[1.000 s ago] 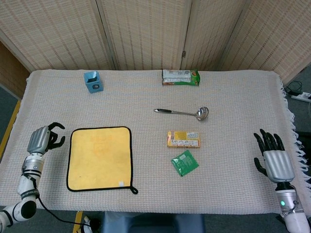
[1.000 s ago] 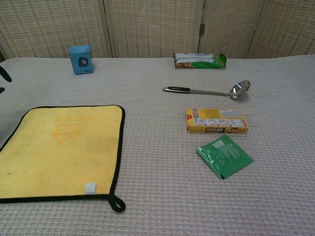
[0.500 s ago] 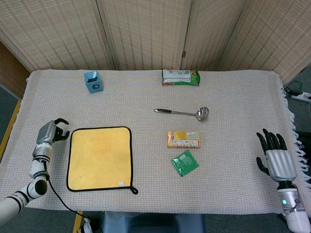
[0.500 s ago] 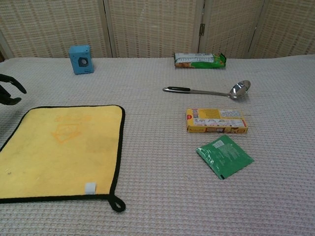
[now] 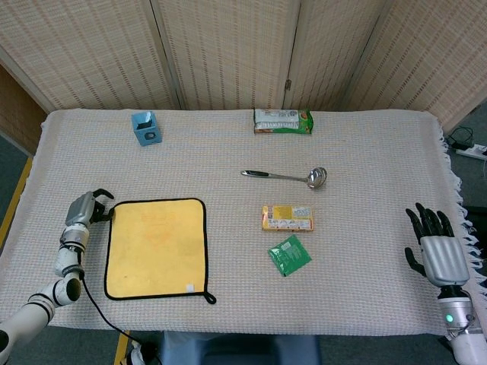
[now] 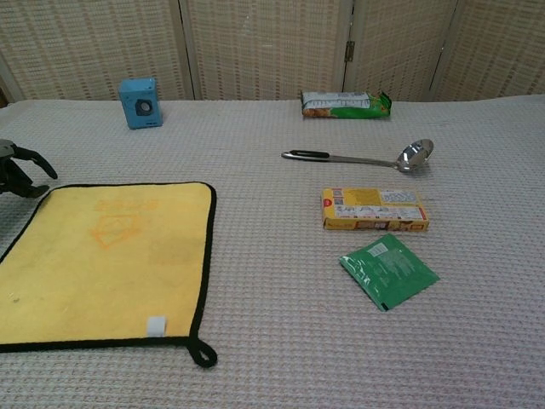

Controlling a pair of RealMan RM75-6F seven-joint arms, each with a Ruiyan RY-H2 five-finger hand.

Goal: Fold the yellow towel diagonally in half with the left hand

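The yellow towel (image 5: 156,248) (image 6: 102,260) with a black border lies flat and unfolded on the table's left front, its hanging loop at the near right corner. My left hand (image 5: 84,208) (image 6: 19,171) hovers right at the towel's far left corner, fingers curled and apart, holding nothing. I cannot tell whether its fingertips touch the cloth. My right hand (image 5: 435,250) rests far off at the table's right edge, fingers spread and empty; the chest view does not show it.
A yellow box (image 5: 287,218) and a green sachet (image 5: 289,255) lie right of the towel. A metal ladle (image 5: 285,176) sits mid-table, a green snack pack (image 5: 282,121) and a blue box (image 5: 144,128) at the back.
My left hand has moved right and a little forward, closing on the towel's far left corner. My right hand has drifted slightly toward the right edge. The towel has not moved.
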